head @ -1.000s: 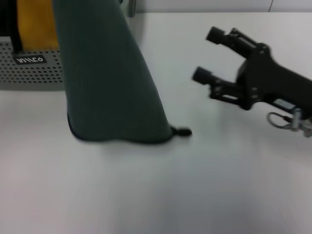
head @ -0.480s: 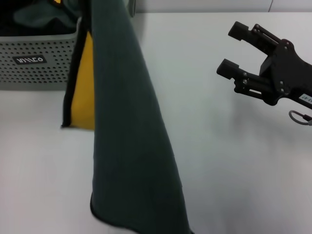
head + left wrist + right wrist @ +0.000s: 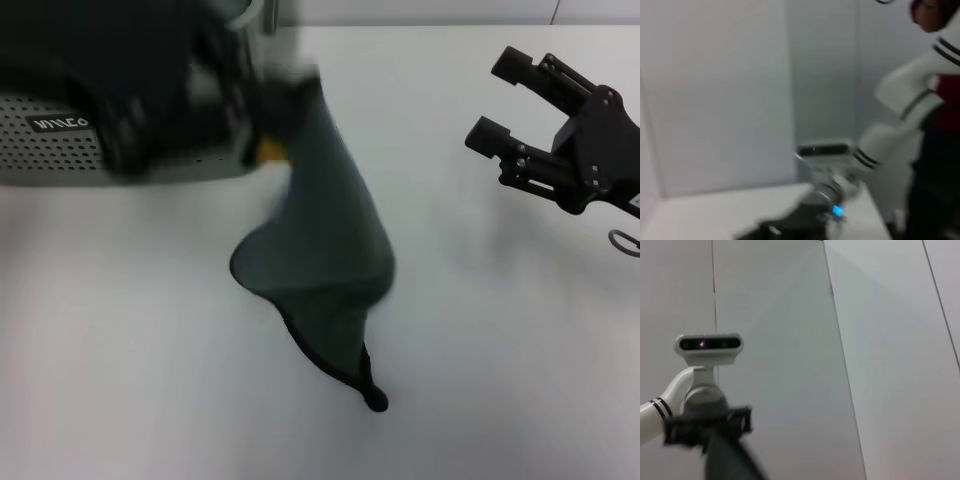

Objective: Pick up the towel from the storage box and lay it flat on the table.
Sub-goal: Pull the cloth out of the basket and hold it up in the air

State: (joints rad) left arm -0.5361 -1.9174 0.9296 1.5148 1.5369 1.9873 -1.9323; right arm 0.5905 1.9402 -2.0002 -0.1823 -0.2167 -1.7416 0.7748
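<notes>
The left pincer point(image 3: 250, 105) is a dark blur hiding much of the storage box point(image 3: 60, 150) and the towel's point(image 3: 325, 240) top.

Left end effector point(image 3: 235, 105) sat at upper left of head view as a dark blurred mass, well above the bench; finger state unreadable from blur. Right end effector point(image 3: 510, 100) hung at the far right, raised, two black fingers point(image 3: 490, 137) spread wide apart and pointing toward the left side, nothing between them. Right wrist view caught the left arm's dark end effector point(image 3: 707, 430) farther off, with a white banded forearm beside it.
</notes>
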